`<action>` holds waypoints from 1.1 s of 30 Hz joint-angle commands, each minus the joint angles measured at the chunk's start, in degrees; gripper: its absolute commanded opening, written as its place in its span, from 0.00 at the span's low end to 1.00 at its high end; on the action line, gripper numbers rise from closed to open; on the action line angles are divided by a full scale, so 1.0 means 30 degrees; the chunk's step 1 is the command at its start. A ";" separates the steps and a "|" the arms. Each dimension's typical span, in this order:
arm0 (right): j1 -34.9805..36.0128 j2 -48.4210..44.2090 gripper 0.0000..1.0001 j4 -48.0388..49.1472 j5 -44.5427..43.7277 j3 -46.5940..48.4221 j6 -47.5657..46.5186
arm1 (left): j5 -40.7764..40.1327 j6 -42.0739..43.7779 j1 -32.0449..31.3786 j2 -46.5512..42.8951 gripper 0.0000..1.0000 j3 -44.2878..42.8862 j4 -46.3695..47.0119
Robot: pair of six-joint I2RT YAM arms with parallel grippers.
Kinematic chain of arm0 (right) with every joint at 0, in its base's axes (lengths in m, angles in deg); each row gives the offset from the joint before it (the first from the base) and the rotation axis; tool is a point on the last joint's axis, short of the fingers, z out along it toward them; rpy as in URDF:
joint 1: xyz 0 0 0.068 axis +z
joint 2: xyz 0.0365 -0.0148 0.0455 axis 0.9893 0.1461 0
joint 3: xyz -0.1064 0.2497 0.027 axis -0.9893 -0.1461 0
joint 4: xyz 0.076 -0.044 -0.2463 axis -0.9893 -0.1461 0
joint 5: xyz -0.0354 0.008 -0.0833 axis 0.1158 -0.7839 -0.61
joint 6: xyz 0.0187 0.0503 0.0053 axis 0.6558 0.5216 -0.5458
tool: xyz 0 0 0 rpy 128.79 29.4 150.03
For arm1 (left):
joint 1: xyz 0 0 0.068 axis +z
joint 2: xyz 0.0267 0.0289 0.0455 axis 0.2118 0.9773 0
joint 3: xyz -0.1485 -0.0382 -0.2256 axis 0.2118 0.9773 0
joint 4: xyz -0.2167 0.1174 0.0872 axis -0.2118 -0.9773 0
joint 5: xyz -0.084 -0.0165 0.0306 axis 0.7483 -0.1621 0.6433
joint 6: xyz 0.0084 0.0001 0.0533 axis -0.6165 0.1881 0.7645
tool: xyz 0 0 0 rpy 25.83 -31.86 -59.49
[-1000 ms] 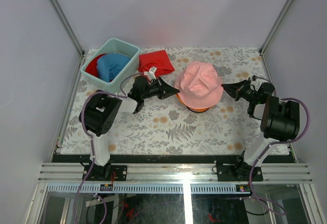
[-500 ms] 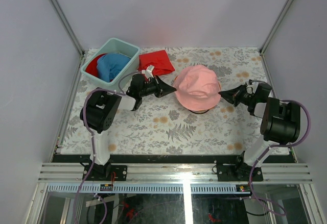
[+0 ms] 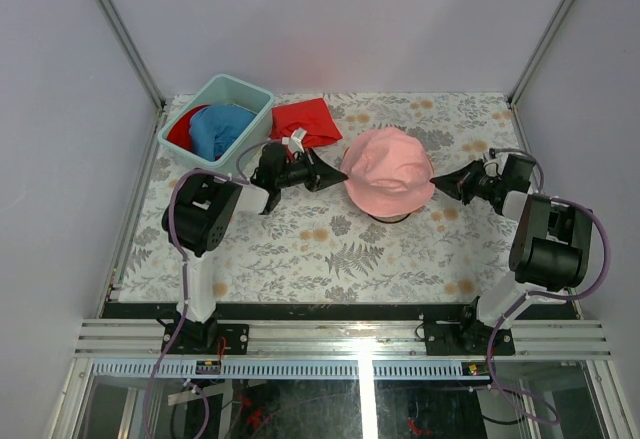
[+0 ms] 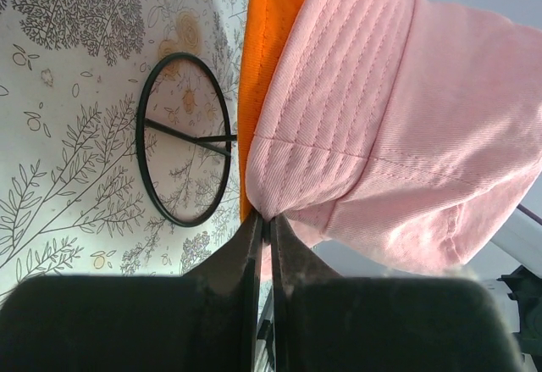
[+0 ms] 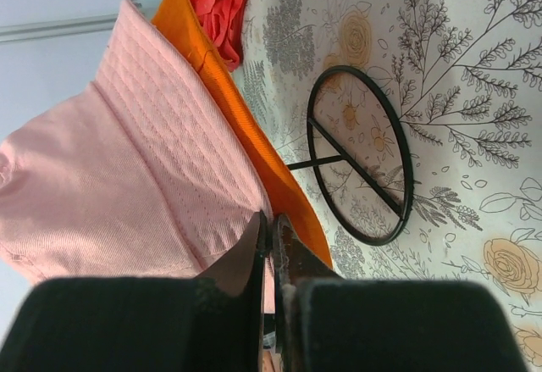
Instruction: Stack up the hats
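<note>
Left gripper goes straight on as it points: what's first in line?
The pink hat: the left gripper is shut on its brim, so it would push into that fabric, the orange hat just under it. Beyond that, depth is unclear.

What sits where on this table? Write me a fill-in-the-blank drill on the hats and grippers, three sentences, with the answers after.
1. The hat directly under the pink hat is ___.
2. The left gripper and the right gripper are each shut on the pink hat's ___.
3. In the teal bin, the hat lying on top is ___.

Missing words: orange; brim; blue.
</note>
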 commanded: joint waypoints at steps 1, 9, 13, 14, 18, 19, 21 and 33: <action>-0.0165 0.0666 0.00 -0.3036 -0.2747 0.0332 -0.2125 | -0.0295 0.0583 0.0296 0.0937 0.00 0.0156 -0.0886; 0.0324 0.0124 0.01 -0.4429 -0.3111 0.1411 -0.2838 | 0.0354 -0.0096 0.0270 0.1174 0.00 -0.0588 -0.0363; 0.0850 -0.1176 0.23 -0.5283 -0.3657 0.2329 -0.2889 | 0.0351 -0.0543 0.0110 0.0127 0.01 -0.0674 -0.0193; 0.0921 -0.1381 0.29 -0.5346 -0.3762 0.2453 -0.2800 | 0.0362 -0.0628 0.0118 -0.0095 0.05 -0.0644 -0.0188; 0.0910 -0.2190 0.51 -0.6204 -0.4528 0.3125 -0.2958 | 0.0246 -0.1130 0.0119 -0.0845 0.22 -0.0149 0.0120; 0.0921 -0.2427 0.53 -0.6578 -0.4889 0.3318 -0.3087 | 0.0136 -0.1262 0.0141 -0.1052 0.26 0.0084 0.0196; 0.0931 -0.2838 0.54 -0.7076 -0.5395 0.3624 -0.3255 | 0.0084 -0.1510 0.0213 -0.1479 0.30 0.0643 0.0507; 0.1934 -0.4915 0.51 -0.7086 -0.6733 0.5723 -0.2467 | -0.1805 -0.0701 0.1809 -0.5799 0.46 0.2659 -0.2278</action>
